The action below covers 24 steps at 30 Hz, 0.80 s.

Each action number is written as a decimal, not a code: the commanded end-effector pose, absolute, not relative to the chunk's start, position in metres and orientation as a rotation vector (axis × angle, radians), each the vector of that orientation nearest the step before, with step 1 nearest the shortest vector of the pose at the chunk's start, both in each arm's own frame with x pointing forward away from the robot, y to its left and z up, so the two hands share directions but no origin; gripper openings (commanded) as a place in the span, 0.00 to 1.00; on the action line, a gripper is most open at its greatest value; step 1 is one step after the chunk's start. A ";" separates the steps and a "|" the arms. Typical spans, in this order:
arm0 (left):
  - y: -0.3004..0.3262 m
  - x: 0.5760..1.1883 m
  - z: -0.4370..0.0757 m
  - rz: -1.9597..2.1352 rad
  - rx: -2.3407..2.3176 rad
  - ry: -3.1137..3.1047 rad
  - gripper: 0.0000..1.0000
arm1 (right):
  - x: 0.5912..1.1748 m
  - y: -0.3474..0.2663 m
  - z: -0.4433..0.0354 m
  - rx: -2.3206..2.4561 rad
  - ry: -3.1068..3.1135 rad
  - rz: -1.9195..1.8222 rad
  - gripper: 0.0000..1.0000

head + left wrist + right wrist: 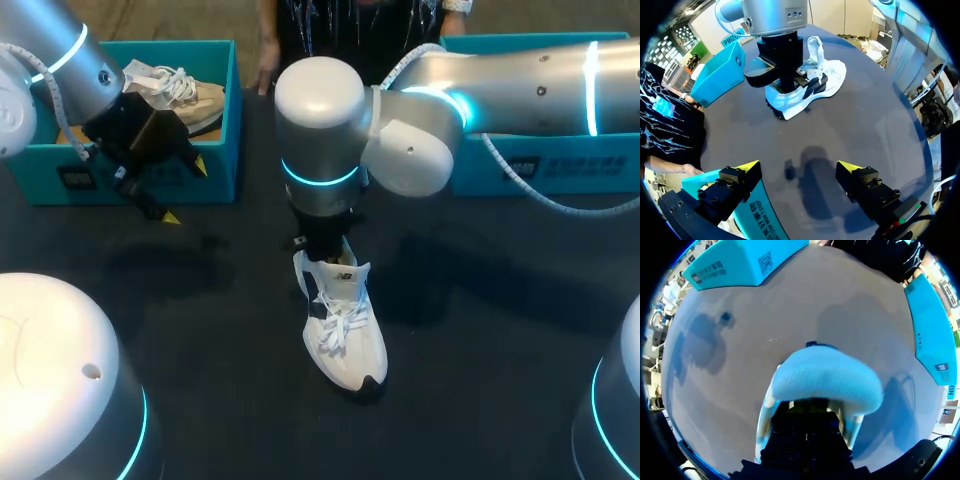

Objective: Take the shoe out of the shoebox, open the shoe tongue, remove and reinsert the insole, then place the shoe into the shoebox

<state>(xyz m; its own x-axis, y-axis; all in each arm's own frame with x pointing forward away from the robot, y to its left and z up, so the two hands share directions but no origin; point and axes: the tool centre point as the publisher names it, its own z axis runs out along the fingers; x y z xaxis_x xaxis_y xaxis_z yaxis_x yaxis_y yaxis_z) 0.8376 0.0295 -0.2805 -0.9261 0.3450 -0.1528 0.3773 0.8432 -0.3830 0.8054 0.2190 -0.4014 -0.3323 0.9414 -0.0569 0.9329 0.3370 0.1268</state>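
A white shoe [347,325] with dark trim stands on the dark table, toe toward the near edge; it also shows in the left wrist view [812,85]. My right gripper [320,240] comes straight down into its heel opening. In the right wrist view the white shoe's rounded upper [825,377] lies just ahead of the right gripper [807,422], whose fingertips are hidden inside the shoe. What they touch there does not show. My left gripper [185,190] hangs open and empty in front of the left shoebox [215,130], its yellow fingertips [747,166] spread wide.
The teal left shoebox holds a beige shoe [195,100]. A second teal shoebox [560,160] stands at the back right behind my right arm. A person's hand [265,72] is at the far edge, next to the left box.
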 end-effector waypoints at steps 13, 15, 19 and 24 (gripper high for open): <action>0.024 0.836 -0.285 -0.646 0.604 2.933 1.00 | 0.797 0.221 -0.399 1.768 2.520 0.092 0.00; 0.024 0.836 -0.287 -0.651 0.606 2.933 1.00 | 0.794 0.221 -0.390 1.781 2.526 0.089 0.00; 0.025 0.835 -0.289 -0.662 0.612 2.935 1.00 | 0.786 0.219 -0.372 1.822 2.556 0.047 0.00; 0.027 0.835 -0.286 -0.665 0.624 2.936 1.00 | 0.775 0.214 -0.358 1.870 2.598 -0.055 0.00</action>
<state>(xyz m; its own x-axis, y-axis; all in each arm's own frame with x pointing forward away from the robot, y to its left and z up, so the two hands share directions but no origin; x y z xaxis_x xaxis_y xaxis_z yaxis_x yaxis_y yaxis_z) 0.8343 0.0243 -0.2873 -0.9163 0.3701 -0.1533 0.4000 0.8249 -0.3993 0.7740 0.2197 -0.3688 -0.3132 0.9496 0.0131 0.9489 0.3134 -0.0360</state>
